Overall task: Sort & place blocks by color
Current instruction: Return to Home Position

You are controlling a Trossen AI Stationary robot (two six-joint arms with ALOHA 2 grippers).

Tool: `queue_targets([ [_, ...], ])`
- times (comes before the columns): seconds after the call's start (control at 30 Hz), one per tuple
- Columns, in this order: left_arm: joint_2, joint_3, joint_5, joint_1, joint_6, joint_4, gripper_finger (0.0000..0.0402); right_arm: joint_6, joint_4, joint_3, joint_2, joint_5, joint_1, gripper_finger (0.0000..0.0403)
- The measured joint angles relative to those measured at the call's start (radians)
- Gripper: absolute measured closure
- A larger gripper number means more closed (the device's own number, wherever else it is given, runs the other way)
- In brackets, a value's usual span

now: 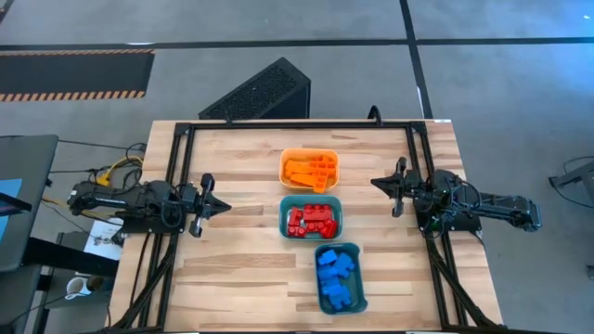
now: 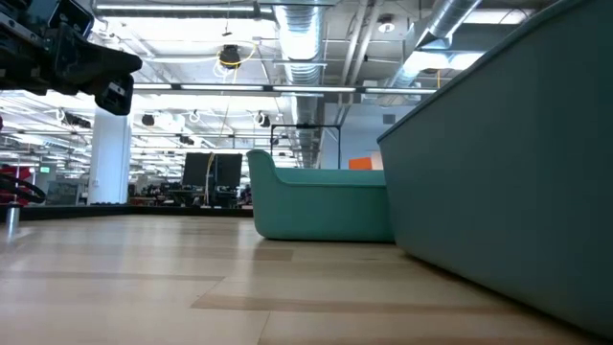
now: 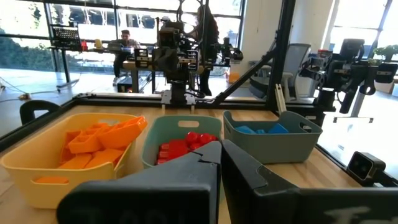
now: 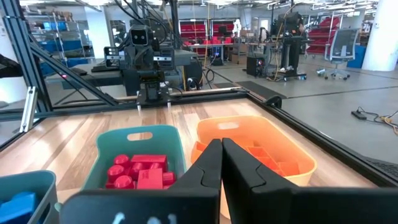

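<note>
On tabletop centre, sorted already: orange blocks in far bin, red blocks middle bin, blue blocks near bin. Left gripper, right gripper closed, empty, parked aside. Nothing left, apparently.

The flat wooden table is light tan, with paler and darker plank stripes. A thin black metal frame runs round it. Seen from above, the orange plastic bin at 12 o'clock holds small orange plastic blocks. The middle teal plastic bin holds small red plastic blocks. The teal plastic bin at 6 o'clock holds small blue plastic blocks. The concrete floor is grey. On it, at 10 o'clock, lies an orange-and-black striped strip.
</note>
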Motion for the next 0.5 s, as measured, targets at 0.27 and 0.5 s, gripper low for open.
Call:
queue_targets([
  [0.27,0.0,0.0,0.0,0.0,0.0,0.0,0.0401,0.0,0.0,0.0,0.0,0.0,0.0,0.0375],
  [0.5,0.0,0.0,0.0,0.0,0.0,0.0,0.0401,0.0,0.0,0.0,0.0,0.0,0.0,0.0375],
])
